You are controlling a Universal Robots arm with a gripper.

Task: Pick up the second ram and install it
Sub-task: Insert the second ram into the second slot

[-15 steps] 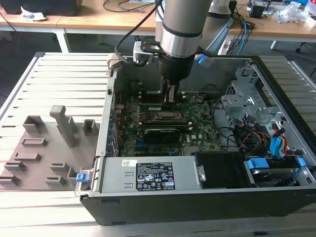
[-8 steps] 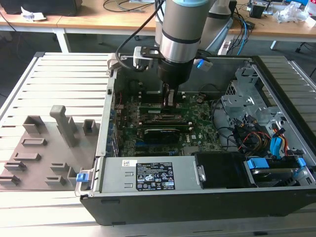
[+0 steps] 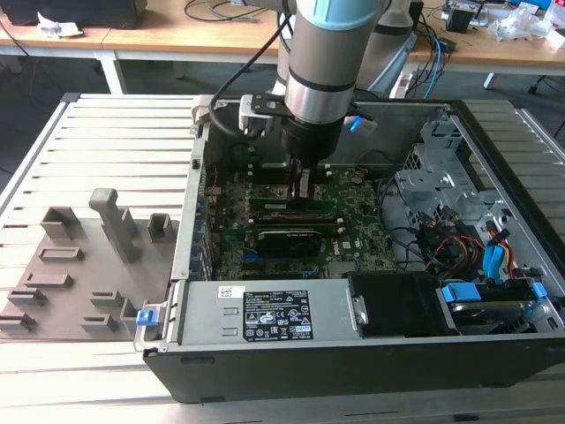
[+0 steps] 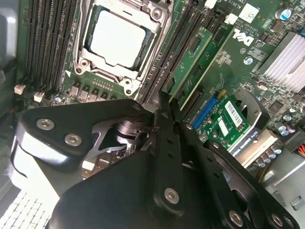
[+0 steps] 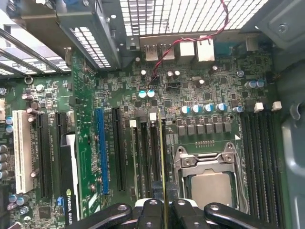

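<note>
- Your arm (image 3: 322, 62) reaches straight down into the open computer case (image 3: 494, 132), which lies on its side on a slatted metal table (image 3: 115, 132).
- Your gripper (image 3: 303, 185) sits low over the motherboard (image 3: 353, 225), just beside the processor socket (image 5: 209, 183).
- Fingers (image 5: 151, 210) are closed together on the second ram (image 5: 164, 167); in the first wrist view you see it edge-on, a thin green strip standing upright between the pads, lined up along the memory slots (image 5: 143, 152) beside the socket.
- Can't tell whether the stick is fully seated in its slot.
- In the second wrist view another green stick (image 4: 190, 57) stands in a slot next to the socket, and the gripper's black linkages cover the foreground.
- A black expansion card (image 3: 287, 240) sits across the board, on the near side of the gripper.
- On the exterior view's left, a grey holder tray (image 3: 71, 274) with upright blocks rests on the table, just beside the case.
- Power supply (image 3: 265, 314) with its label runs along the case's near edge; drive bays and bundled cables (image 3: 468, 238) are on the exterior view's right.
- Behind, wooden desks (image 3: 177, 31) with cables and clutter; dark floor under them.
</note>
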